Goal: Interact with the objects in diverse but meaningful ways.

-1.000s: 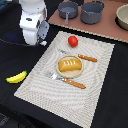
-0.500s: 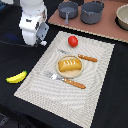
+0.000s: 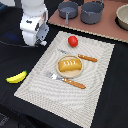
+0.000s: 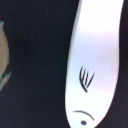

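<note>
Nothing has visibly moved since the earlier frames: the arm, the food and the cutlery sit where they did a second ago.

The gripper (image 3: 40, 41) hangs over the dark surface (image 3: 107, 95) just off the far corner of the striped placemat (image 3: 42, 85), at the exterior view's left. Its fingers are too small and blurred there to read, and the wrist view shows only a white elongated piece (image 4: 95, 65) with dark drawn marks against black, so I cannot tell whether the fingers are spread, pressed together, or pinching that piece.

As for progress, the layout looks like a set meal not yet disturbed. The bread loaf (image 3: 69, 65) lies on the round tan plate (image 3: 70, 74) in the middle of the placemat. The tomato (image 3: 73, 41) sits on the mat just beyond the plate. The banana (image 3: 16, 77) lies off the mat on the dark surface, well apart from the rest. A wooden-handled knife (image 3: 86, 58) and fork (image 3: 70, 81) flank the plate. By my judgement, most of the handling is still to come.

Beyond the dark surface, a brownish board (image 3: 107, 30) carries two grey pots (image 3: 80, 11) and part of a pale bowl (image 3: 123, 15). The room beyond is out of frame.
</note>
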Tool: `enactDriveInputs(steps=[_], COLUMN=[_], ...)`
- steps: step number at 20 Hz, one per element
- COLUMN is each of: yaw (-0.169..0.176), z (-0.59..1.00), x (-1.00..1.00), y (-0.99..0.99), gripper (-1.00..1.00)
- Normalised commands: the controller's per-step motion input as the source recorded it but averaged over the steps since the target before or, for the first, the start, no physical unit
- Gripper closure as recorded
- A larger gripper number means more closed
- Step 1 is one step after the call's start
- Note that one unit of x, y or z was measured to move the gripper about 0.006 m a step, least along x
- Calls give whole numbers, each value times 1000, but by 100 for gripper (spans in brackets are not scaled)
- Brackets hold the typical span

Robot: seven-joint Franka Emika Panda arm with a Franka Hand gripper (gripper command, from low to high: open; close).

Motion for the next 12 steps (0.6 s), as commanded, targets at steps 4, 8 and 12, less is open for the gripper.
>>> enactDriveInputs(steps=[4, 8, 12], yaw=[0, 0, 0], z=[-324, -302, -281], x=[-320, -296, -263], y=[128, 127, 133], gripper=[-100, 100, 100])
